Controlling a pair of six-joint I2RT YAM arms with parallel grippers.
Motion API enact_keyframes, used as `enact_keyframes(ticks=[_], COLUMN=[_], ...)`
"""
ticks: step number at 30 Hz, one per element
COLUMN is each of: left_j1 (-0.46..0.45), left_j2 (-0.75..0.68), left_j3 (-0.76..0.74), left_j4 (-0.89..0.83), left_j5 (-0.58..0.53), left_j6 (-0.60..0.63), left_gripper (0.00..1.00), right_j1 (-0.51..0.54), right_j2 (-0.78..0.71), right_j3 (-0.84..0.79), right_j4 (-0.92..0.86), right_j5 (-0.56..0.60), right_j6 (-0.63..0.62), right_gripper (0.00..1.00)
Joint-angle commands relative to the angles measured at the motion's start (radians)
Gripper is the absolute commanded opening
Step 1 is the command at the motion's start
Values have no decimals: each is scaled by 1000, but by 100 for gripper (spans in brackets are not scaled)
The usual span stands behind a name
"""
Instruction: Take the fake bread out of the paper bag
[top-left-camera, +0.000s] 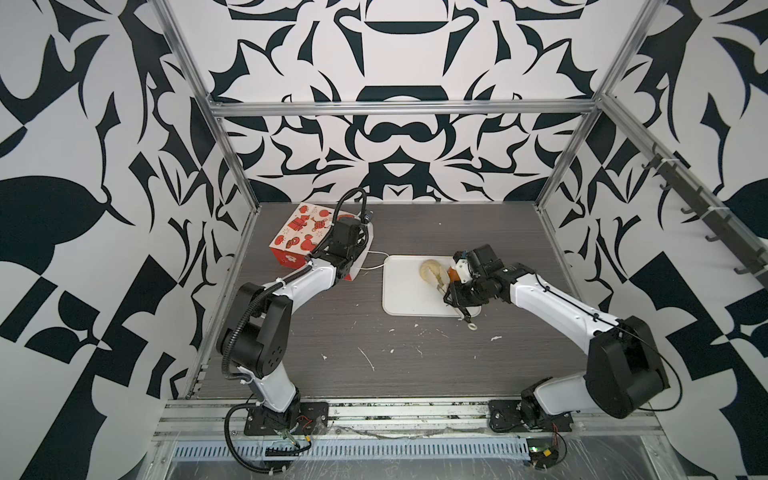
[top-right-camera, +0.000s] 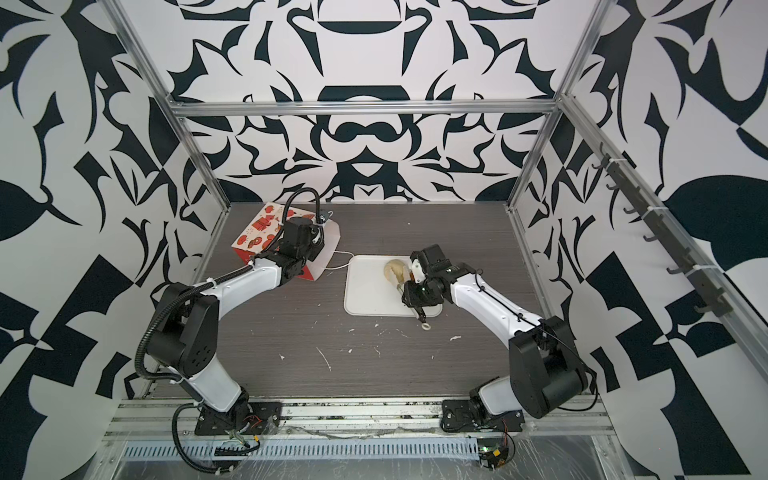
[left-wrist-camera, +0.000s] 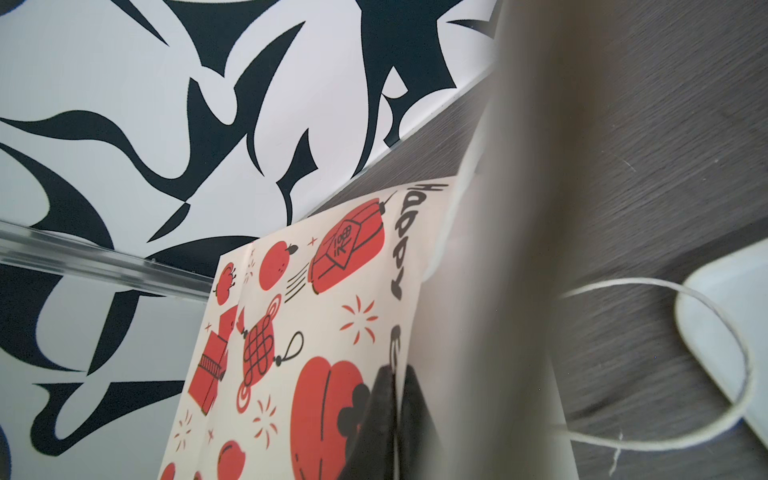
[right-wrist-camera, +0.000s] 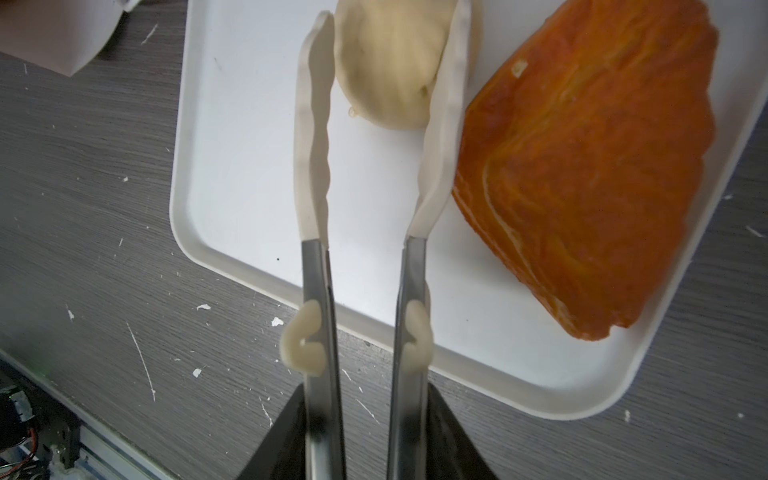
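With your right gripper (right-wrist-camera: 368, 440) clasping the tongs (right-wrist-camera: 318, 291) whose tips flank the cream bun (right-wrist-camera: 386, 62) ahead on the tray (right-wrist-camera: 232, 166), widen fully before lifting straight up; left gripper (left-wrist-camera: 395, 424) pinches the paper bag (left-wrist-camera: 291, 332).

Grey wood-grain table (top-left-camera: 374, 374) w/ white flecks (top-left-camera: 365, 358), inside alu frame (top-left-camera: 399, 109) & black-and-white patterned walls (top-left-camera: 399, 137). Flat white tray (top-left-camera: 405, 295) lies centre-right. Metal tongs (right-wrist-camera: 409, 291) w/ white tips, tips apart, reach over tray. Small white ring (top-left-camera: 472, 327) just past tray's front edge, by tongs' end. Hook rail (top-left-camera: 702, 212) at right; slotted duct (top-left-camera: 353, 451) at front.
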Motion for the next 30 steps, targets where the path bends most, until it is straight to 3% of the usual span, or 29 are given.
enact_keyframes(ticks=[1, 10, 18, 30], left_j1=[6, 6, 7, 6], left_j2=[12, 3, -10, -69], left_j3=[25, 39, 52, 42], left_j4=[2, -11, -27, -55], left_j5=[4, 7, 9, 64], left_j6=[-8, -7, -10, -28], left_gripper=[7, 7, 7, 7], right_j1=[-3, 1, 31, 198], right_j2=[-69, -154, -114, 178], right_j3=[-4, 25, 45, 227], right_j4=[36, 86, 164, 504], right_j5=[9, -24, -75, -176], right_j6=[6, -3, -5, 60], right_gripper=[43, 42, 40, 40])
